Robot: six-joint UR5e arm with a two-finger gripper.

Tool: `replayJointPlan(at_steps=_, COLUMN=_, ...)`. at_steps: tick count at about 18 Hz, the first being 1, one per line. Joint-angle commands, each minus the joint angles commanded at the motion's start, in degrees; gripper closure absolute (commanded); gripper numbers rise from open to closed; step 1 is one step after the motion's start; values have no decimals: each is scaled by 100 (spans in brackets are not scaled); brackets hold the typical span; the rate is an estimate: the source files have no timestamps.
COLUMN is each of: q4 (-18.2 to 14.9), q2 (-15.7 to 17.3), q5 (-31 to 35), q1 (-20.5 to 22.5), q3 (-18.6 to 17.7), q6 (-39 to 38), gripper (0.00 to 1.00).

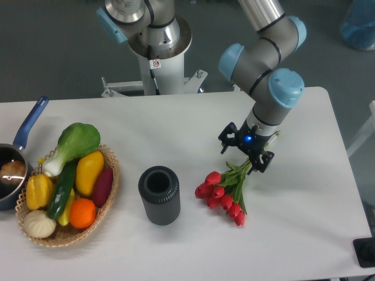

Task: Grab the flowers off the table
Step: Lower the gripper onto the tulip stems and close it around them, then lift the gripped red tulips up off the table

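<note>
The claw [251,157] sits at the stem end of the flowers [225,190], its black fingers on either side of the green stems; whether they actually pinch them cannot be told. The red buds fan out below and left of the claw, lying on the white counter [304,234]. Further left of the claw stands a dark ribbed cylinder [159,195], and beyond it a wicker basket [108,193] of vegetables.

One bunch of flowers [225,193] with about eight red buds, one dark ribbed cylinder [159,195], one wicker basket [108,196] at lower left holding about eight vegetables and fruits, one blue-handled pot [13,170] at the left edge, one white table [176,126], one gripper [246,151].
</note>
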Motion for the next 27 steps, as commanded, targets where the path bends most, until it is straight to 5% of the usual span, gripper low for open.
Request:
replayJointPlan(at_steps=11, q4=115, q2=-185, q5=0, q1=-149, q3=-17, q6=-26, gripper=0)
replayJointPlan(at_steps=12, q4=115, q2=-176, q5=0, q1=-149, q3=-17, q6=-44, gripper=7)
replayJointPlan(at_steps=16, q4=106, q2=-150, q5=0, q1=-158, q3=-26, q6=-211, gripper=66)
replayJointPlan(at_steps=19, q4=97, q2=-97, q5=-18, q1=-150, q3=-9, q6=-290, gripper=95)
replayJointPlan(at_steps=27, q4=62, q2=114, q5=-1204, q1=26, q3=281, q6=-958, gripper=100)
